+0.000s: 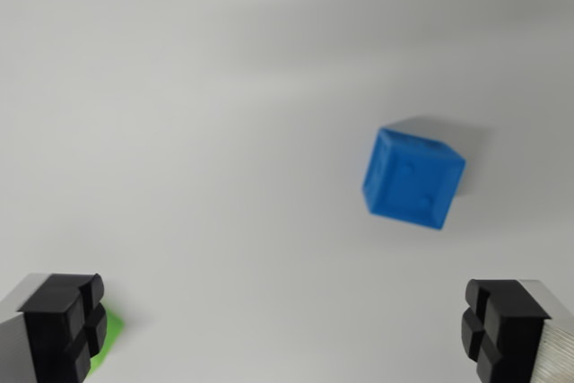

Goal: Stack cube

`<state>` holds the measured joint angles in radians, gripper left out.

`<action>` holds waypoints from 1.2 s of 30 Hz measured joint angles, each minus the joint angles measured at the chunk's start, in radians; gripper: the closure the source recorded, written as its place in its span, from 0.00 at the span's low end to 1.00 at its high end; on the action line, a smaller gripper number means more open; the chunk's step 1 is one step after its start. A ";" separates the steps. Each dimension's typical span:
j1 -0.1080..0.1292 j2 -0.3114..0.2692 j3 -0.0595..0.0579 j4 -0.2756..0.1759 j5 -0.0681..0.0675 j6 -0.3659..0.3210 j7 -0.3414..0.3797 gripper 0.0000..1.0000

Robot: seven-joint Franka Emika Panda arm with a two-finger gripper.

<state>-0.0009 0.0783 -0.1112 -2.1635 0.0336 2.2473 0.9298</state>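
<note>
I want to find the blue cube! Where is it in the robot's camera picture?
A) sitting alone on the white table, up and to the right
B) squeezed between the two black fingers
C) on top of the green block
A: the blue cube rests alone on the white table, clear of the open gripper.

No text, label, brand, number or sign can be read anywhere in the wrist view. The blue cube (413, 178) carries faint raised marks on its near face, but motion blur leaves them unreadable.
</note>
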 joint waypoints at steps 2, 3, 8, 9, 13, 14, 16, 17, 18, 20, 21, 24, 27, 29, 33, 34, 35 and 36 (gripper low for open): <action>-0.002 0.002 -0.004 -0.014 0.000 0.016 0.006 0.00; -0.003 0.004 -0.005 -0.022 0.000 0.024 0.009 0.00; -0.008 0.013 -0.016 -0.057 0.000 0.068 0.024 0.00; -0.009 0.015 -0.018 -0.064 0.000 0.077 0.027 0.00; -0.013 0.025 -0.025 -0.088 0.000 0.109 0.036 0.00; -0.015 0.028 -0.027 -0.094 0.000 0.118 0.040 0.00; -0.018 0.034 -0.031 -0.107 0.000 0.137 0.046 0.00; -0.019 0.037 -0.033 -0.114 0.000 0.147 0.049 0.00; -0.021 0.040 -0.035 -0.121 0.000 0.156 0.051 0.00; -0.024 0.046 -0.037 -0.130 0.002 0.170 0.055 0.00; -0.026 0.050 -0.039 -0.136 0.003 0.180 0.057 0.00; -0.031 0.063 -0.045 -0.153 0.007 0.209 0.065 0.00; -0.035 0.075 -0.049 -0.167 0.011 0.234 0.070 0.00; -0.039 0.086 -0.053 -0.178 0.015 0.254 0.074 0.00; -0.047 0.107 -0.059 -0.197 0.022 0.292 0.081 0.00; -0.050 0.114 -0.060 -0.201 0.024 0.303 0.083 0.00; -0.052 0.120 -0.061 -0.206 0.027 0.313 0.084 0.00; -0.055 0.126 -0.062 -0.210 0.030 0.323 0.086 0.00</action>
<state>-0.0558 0.2046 -0.1736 -2.3734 0.0633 2.5707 1.0156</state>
